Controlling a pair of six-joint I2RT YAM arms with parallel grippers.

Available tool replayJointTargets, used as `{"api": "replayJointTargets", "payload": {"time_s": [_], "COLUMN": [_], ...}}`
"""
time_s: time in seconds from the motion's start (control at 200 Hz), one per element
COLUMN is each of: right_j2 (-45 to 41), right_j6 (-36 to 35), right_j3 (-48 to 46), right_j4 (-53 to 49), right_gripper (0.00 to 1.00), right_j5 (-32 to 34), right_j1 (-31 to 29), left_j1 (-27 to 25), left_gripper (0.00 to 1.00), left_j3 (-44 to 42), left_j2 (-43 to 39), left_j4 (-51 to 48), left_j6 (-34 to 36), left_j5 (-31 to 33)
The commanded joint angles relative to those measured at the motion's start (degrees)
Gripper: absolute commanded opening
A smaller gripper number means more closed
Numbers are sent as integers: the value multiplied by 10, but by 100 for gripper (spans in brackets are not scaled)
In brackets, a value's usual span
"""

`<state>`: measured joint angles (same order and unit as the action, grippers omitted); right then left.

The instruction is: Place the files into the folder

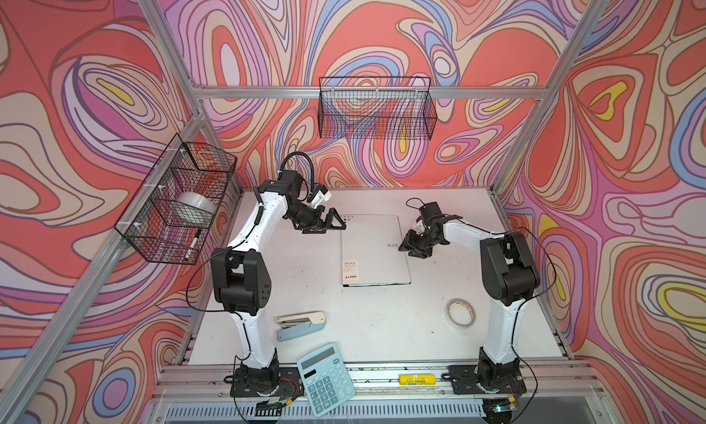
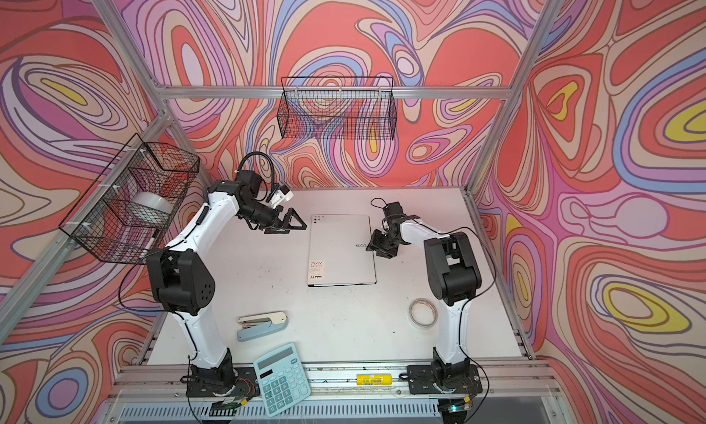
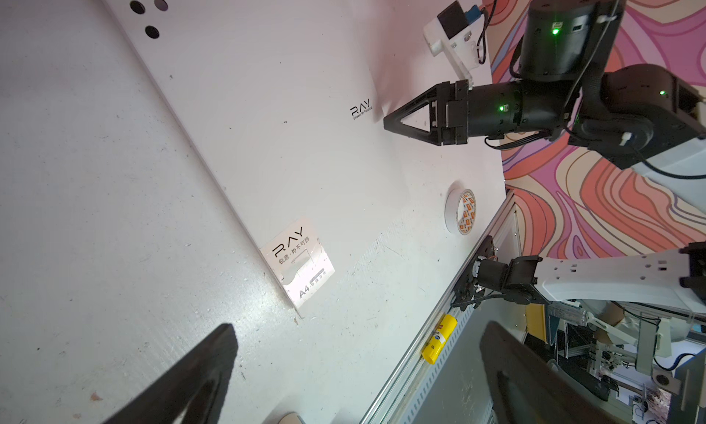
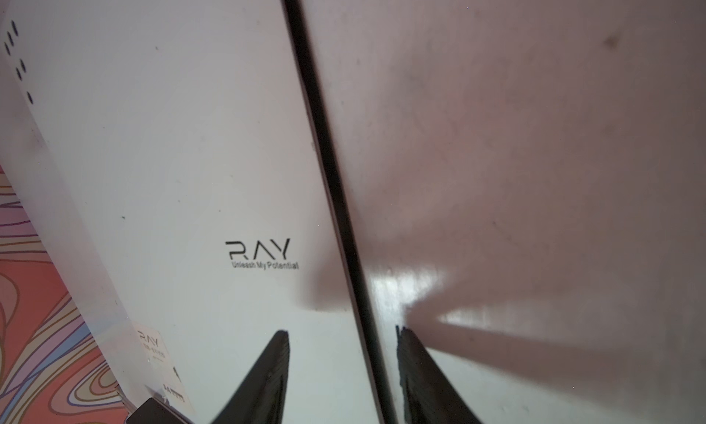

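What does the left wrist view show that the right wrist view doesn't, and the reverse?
Only the left wrist view: the right hand seen from the side, the tape roll, the yellow tube, and the left hand wide open. Only the right wrist view: the dark edge of the folder running between the right hand's parted fingers. Both: the closed folder with its RAY logo and corner dots.
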<state>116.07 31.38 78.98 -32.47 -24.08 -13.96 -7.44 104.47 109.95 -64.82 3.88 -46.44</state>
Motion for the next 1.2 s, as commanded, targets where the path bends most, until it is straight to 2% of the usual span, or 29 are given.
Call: {"api": "replayJointTargets", "payload": {"time_s": [0.0, 0.306, 0.586, 0.726, 0.821, 0.907, 0.987, 1.032, 1.092, 1.142, 1.197], "right_j2": [8, 41, 50, 9, -36, -78, -122, -141, -162, -179, -202], "right_j6": [6, 5, 0, -7, -22, -37, -55, -65, -89, -120, -152], "right_j3": [-6, 13, 41, 28, 7, -18, -57, -72, -89, -111, -142], "right_j4": [26, 29, 22, 42, 79, 123, 181, 205, 232, 265, 302], "right_gripper": [48, 47, 46, 47, 48, 50, 54, 64, 87, 97, 98], "right_j5": [-18, -38, -17, 59, 110, 138, 170, 181, 192, 211, 226], "right_j1": [-2, -23, -34, -33, -27, -15, -5, 2, 9, 9, 9], "left_j1": [4, 10, 19, 22, 31, 36, 39, 41, 42, 45, 50], "left_gripper": [100, 100, 100, 100, 100, 100, 100, 100, 100, 100, 100], "left_j3": [-7, -10, -10, -34, -98, -161, -239, -288, -354, -398, -442], "left_j2": [-20, -25, -31, -48, -86, -127, -172, -199, -233, -252, -270], "left_j4": [6, 5, 13, 59, 149, 225, 316, 367, 442, 489, 540], "left_j6": [12, 15, 12, -18, -57, -66, -70, -68, -64, -63, -67], "left_j5": [-1, 10, 34, 108, 196, 259, 326, 356, 388, 409, 431]}}
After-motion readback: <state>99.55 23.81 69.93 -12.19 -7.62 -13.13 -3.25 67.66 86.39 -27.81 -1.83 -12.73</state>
